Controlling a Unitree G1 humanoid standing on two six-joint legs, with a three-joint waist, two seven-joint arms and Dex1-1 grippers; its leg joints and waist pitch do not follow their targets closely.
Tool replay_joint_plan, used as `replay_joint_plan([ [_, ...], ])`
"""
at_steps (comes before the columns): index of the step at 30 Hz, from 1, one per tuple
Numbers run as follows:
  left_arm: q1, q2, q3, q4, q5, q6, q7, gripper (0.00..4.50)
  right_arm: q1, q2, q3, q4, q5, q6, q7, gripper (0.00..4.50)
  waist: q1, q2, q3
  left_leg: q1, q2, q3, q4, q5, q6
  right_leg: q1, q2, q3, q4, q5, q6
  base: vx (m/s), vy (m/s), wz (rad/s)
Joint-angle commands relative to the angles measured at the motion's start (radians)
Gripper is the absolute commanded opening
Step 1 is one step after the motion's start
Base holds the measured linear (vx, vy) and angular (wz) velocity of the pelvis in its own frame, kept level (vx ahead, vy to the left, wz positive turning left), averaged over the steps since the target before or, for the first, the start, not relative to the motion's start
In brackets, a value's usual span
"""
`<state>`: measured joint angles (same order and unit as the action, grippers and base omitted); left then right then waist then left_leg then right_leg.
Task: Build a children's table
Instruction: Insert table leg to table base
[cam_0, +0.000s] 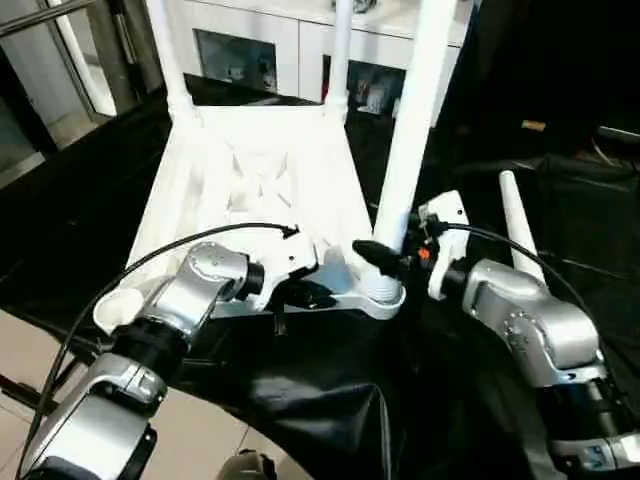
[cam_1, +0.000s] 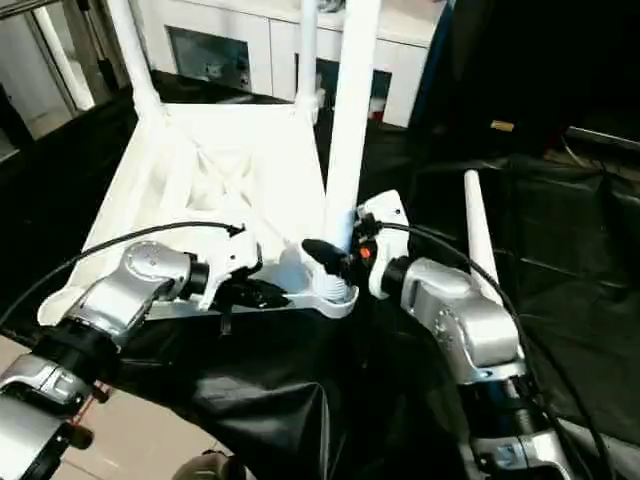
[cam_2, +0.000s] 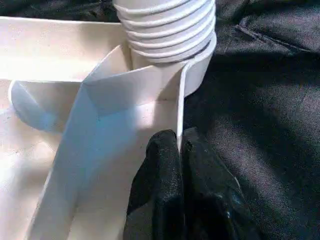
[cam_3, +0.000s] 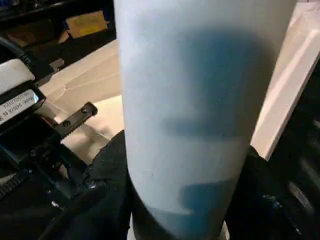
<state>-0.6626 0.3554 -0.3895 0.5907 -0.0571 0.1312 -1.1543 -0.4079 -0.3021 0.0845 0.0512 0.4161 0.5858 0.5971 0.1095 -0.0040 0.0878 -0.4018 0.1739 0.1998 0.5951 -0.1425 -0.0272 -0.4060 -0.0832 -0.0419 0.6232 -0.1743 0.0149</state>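
The white tabletop (cam_0: 260, 180) lies underside up on the black-draped table. Two white legs (cam_0: 170, 60) (cam_0: 340, 50) stand in its far corner sockets. A third leg (cam_0: 415, 120) stands upright in the near right socket (cam_0: 382, 295), its threaded end (cam_2: 170, 25) at the socket's mouth. My right gripper (cam_0: 385, 255) is shut on this leg just above the socket, one black finger (cam_3: 107, 175) on each side of the tube. My left gripper (cam_0: 305, 293) is shut on the tabletop's thin near rim (cam_2: 181, 115), close beside that socket. A fourth leg (cam_0: 520, 225) lies loose on the cloth to the right.
The near left corner socket (cam_0: 115, 310) holds no leg. The black cloth (cam_0: 330, 400) hangs over the work table's front edge, with pale floor (cam_0: 30, 350) below at the left. White cabinets (cam_0: 260, 40) stand behind the table.
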Motion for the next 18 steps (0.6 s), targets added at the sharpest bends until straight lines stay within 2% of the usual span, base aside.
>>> replay_joint_plan([
  [1, 0.006, -0.019, 0.047, -0.051, -0.056, 0.0, -0.007, 0.0, 0.003, -0.001, -0.003, 0.041, -0.028, -0.001, 0.0, 1.9, 0.0, 0.0, -0.077, 0.039, 0.055, -0.034, -0.081, -0.37, -0.06, 0.025, -0.075, 0.04, -0.085, -0.315, -0.204, 0.0, 0.0, 0.0],
  [7, 0.007, -0.015, 0.05, -0.048, -0.043, 0.006, -0.002, 0.0, 0.008, -0.032, 0.019, 0.017, -0.022, 0.021, 0.04, 1.9, 0.001, 0.001, -0.074, 0.04, 0.055, -0.035, -0.084, -0.378, -0.056, 0.026, -0.073, 0.04, -0.088, -0.336, -0.194, 0.0, 0.0, 0.0],
  [18, 0.003, -0.015, 0.053, -0.049, -0.035, 0.007, -0.003, 0.0, 0.007, -0.081, 0.022, 0.003, -0.034, 0.045, 0.075, 1.9, 0.001, 0.002, -0.072, 0.04, 0.056, -0.034, -0.084, -0.377, -0.052, 0.023, -0.074, 0.041, -0.093, -0.35, -0.194, 0.0, 0.0, 0.0],
])
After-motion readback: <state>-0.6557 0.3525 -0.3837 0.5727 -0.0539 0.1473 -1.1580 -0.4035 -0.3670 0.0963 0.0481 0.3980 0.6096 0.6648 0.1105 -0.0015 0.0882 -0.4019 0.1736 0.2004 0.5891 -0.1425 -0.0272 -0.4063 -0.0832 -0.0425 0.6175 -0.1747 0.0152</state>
